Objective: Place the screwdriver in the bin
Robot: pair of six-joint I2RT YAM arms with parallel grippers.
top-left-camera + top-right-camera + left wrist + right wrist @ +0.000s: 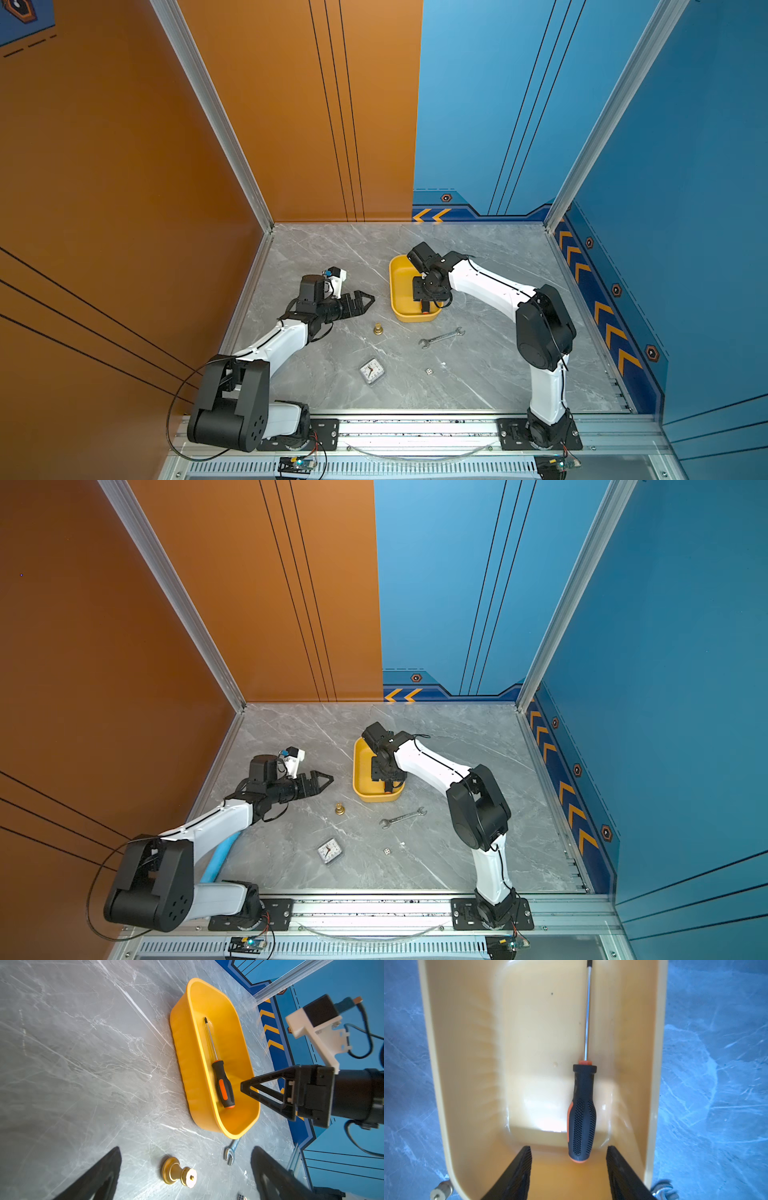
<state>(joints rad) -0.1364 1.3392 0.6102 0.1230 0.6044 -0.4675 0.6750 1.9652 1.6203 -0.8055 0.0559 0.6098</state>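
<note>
Two robot arms, white with black joints, work over a grey marbled table (pixel 332 257). The right arm rises from its base at the near edge, bends sharply at the elbow and reaches inward. Its wrist is turned down so that the right gripper (pixel 569 1148) hangs over the near end of the bin (pixel 399 282). Its two black fingers (pixel 517 1172) stand moderately apart and hold nothing, with a clear gap on either side of the handle below them. The left arm stretches low from the near left. The left gripper (pixel 368 299) is roughly level, points toward the bin and stops short of it, its fingers spread wide and empty. The screwdriver (pixel 582 1115) lies flat on the floor of the bin, lengthwise and close to one long wall. Its handle is toward the near end and its shaft points to the far end. The handle is black and dimpled with orange inlays, collar and end cap. The slim bright shaft ends in a dark tip. The bin is a shallow yellow tray with rounded corners.
</note>
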